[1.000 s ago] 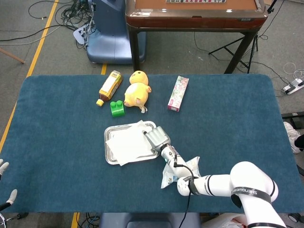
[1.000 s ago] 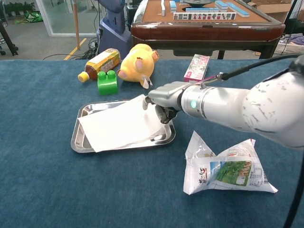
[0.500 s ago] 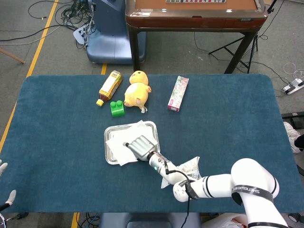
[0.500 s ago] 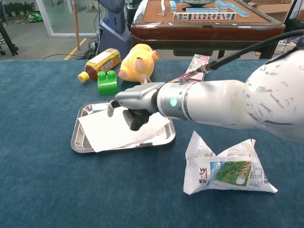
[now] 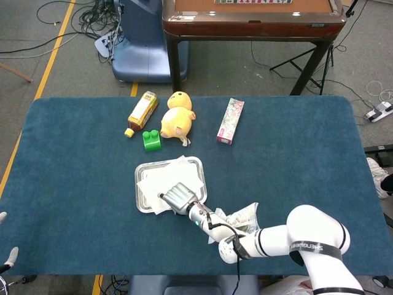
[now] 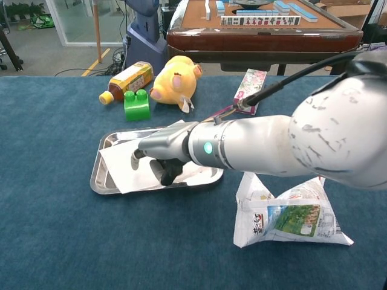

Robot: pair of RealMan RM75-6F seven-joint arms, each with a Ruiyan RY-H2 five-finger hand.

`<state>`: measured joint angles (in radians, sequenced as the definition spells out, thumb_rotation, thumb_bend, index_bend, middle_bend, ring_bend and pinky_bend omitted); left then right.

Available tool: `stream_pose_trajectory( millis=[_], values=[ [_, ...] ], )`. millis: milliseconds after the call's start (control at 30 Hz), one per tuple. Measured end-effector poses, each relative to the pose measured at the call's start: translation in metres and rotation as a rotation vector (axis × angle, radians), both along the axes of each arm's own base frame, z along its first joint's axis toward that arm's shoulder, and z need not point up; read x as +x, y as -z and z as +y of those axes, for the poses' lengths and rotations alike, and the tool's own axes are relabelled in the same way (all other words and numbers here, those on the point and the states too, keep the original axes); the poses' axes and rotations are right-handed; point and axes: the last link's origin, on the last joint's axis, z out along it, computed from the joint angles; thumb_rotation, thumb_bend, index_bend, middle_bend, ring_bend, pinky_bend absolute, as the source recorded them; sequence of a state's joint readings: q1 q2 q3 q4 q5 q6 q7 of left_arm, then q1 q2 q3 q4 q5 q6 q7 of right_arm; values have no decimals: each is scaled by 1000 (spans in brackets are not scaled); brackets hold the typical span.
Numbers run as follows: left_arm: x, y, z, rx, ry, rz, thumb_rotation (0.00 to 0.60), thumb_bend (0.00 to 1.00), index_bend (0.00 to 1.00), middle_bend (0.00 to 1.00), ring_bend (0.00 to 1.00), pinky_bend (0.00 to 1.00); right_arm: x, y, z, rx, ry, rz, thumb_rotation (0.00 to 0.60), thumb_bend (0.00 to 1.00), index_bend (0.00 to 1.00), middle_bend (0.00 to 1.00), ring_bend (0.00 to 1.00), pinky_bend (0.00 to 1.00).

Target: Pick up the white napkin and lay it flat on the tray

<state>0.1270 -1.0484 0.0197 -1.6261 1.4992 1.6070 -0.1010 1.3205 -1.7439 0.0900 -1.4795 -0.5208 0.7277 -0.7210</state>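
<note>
Sliding from the tray's right edge toward its near-left corner, the right hand [image 6: 160, 158] now sits over the front of the white napkin [image 6: 130, 158], fingers curled downward with nothing gripped in them. I judge this a smoothing pass, the hand pressing or brushing the sheet so it settles flat rather than lifting it; whether the fingers actually touch the paper I cannot tell. In the head view the right hand [image 5: 177, 198] covers the near edge of the metal tray [image 5: 140, 169].

Nearest the robot, a crumpled snack bag [image 6: 290, 216] lies on the blue cloth, just right of the tray and under the forearm, out of the way of the work. The napkin rests in the tray, mostly spread, though its near-left corner overhangs the rim, so the laying looks nearly done but not tidy.

Beyond the tray stand a green toy block [image 6: 137, 104], a bottled tea [image 6: 126, 81] on its side, a yellow plush chick [image 6: 175, 81] and a flowered carton [image 6: 251, 85], all apart from the tray. Of the left hand [image 5: 5, 236], only pale fingertips show at the left edge; its posture is unclear.
</note>
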Motion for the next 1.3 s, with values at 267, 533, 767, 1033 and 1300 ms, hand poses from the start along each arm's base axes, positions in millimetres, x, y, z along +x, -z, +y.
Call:
stream_pose_trajectory(
  millis=[267, 533, 767, 1033, 1300],
  values=[
    [0, 2, 1, -7, 2, -3, 600, 335, 66, 22, 36, 14, -11, -9, 8, 30, -1, 11, 564, 1000, 177, 934, 902, 1000],
    [-1, 1, -1, -3, -2, -1, 600, 335, 66, 22, 36, 14, -12, -2, 10, 52, -1, 30, 565, 1000, 177, 934, 902, 1000],
    [-2, 1, -1, -2, -4, -1, 600, 335, 66, 22, 36, 14, -9, 6, 10, 55, 4, 32, 567, 1000, 177, 934, 902, 1000],
    [-4, 0, -2, 0, -11, 0, 600, 335, 66, 22, 36, 14, -3, 14, 7, 51, 16, 25, 568, 1000, 177, 934, 903, 1000],
    [-5, 0, -3, 1, -15, -1, 600, 335, 66, 22, 37, 14, 3, 21, 4, 38, 22, 19, 566, 1000, 177, 934, 904, 1000]
  ],
)
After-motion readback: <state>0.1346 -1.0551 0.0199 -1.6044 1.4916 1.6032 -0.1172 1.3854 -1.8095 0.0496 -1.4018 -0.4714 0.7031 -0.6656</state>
